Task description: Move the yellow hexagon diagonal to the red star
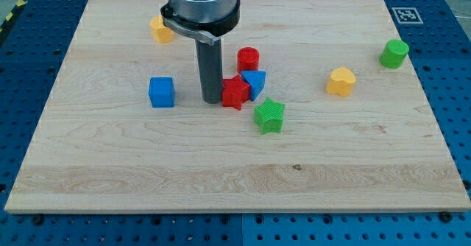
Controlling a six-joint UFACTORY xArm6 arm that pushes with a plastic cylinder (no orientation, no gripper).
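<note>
The yellow hexagon [160,29] lies near the surface's [110,165] top-left, partly behind the arm — small, rigid, likely light, best pushed on a flat side. The tip [212,100] touches the red star's [235,93] left. No jaws exist; no containers appear.

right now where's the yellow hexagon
The yellow hexagon sits near the board's top edge at the view's upper left, partly behind the arm, above the blue cube.
</note>
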